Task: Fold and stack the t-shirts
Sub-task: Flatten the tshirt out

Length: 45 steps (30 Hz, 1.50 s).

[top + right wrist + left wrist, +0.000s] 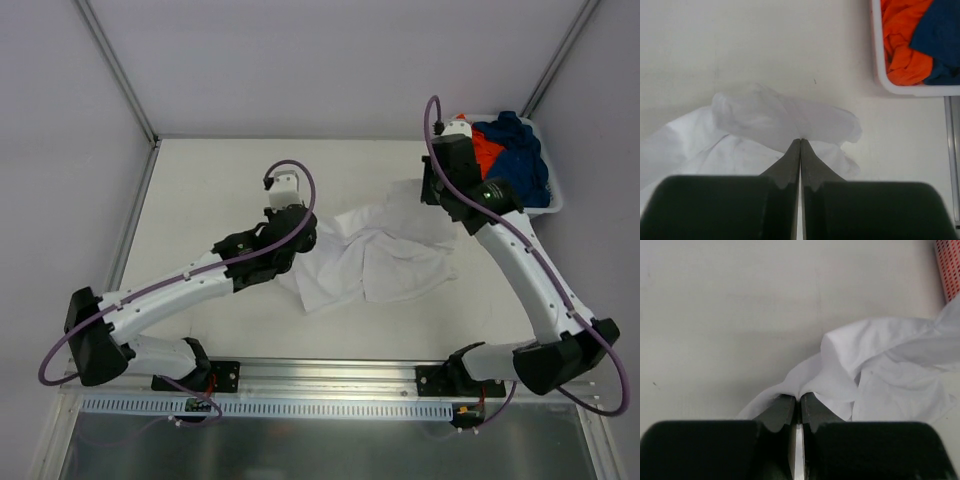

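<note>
the white t-shirt (375, 255) hangs crumpled above the table (220, 180) at the centre of the top view, stretched between the two end effectors. the left gripper (300, 235) sits at the shirt's left edge, and the right gripper (428, 190) sits at its upper right end. in the left wrist view the fingers are clenched on a thin edge of white cloth, which shows as a strip between them, and the rest of the shirt bunches up toward the right of that frame. in the right wrist view the fingers are pressed together with their tips pinching a raised fold of the same shirt at the frame's centre.

the shirt's long axis runs diagonally in the top view, from lower left to upper right. it is too rumpled to tell where the collar points.

the orange t-shirt (487, 150) and the dark blue t-shirt (520, 155) lie heaped in the basket (553, 205) at the upper right, just beyond the right gripper.
</note>
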{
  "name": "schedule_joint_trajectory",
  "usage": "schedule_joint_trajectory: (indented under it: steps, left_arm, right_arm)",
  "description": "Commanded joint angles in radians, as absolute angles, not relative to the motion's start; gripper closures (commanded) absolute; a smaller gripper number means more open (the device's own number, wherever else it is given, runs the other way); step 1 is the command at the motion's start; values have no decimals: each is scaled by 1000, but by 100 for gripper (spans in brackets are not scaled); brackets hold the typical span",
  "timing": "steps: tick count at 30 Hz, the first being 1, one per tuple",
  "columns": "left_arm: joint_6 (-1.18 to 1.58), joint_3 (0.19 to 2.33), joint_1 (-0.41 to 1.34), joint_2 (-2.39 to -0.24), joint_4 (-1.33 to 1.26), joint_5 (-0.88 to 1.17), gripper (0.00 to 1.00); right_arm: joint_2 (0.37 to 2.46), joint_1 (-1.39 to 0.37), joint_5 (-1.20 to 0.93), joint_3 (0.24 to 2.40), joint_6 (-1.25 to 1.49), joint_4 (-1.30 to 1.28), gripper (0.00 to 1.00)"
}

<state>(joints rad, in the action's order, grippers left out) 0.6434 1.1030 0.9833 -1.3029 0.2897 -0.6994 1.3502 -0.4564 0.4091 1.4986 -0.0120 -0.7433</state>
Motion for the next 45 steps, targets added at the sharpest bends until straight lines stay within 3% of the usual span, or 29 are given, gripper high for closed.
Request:
schedule_joint_trajectory:
  steps: [1, 9, 19, 32, 39, 45]
  left_arm:
    - [525, 1149, 983, -1217, 376, -837, 99]
    - [489, 1178, 983, -1013, 439, -979, 98]
    - [339, 1302, 1000, -781, 446, -862, 99]
    - [416, 1535, 1000, -747, 574, -444, 98]
    - [433, 1554, 1000, -739, 597, -432, 97]
    - [413, 1517, 1000, -807, 598, -584, 92]
  right_arm:
    - [1270, -460, 491, 1516, -41, -824, 99]
    - [1097, -460, 526, 1537, -51, -818, 99]
    - [913, -460, 434, 1678, -80, -764, 100]
    - [997, -460, 264, 2138, -100, -845, 100]
    - [977, -460, 267, 2141, -98, -816, 100]
    - [995, -460, 342, 2028, -115, -772, 99]
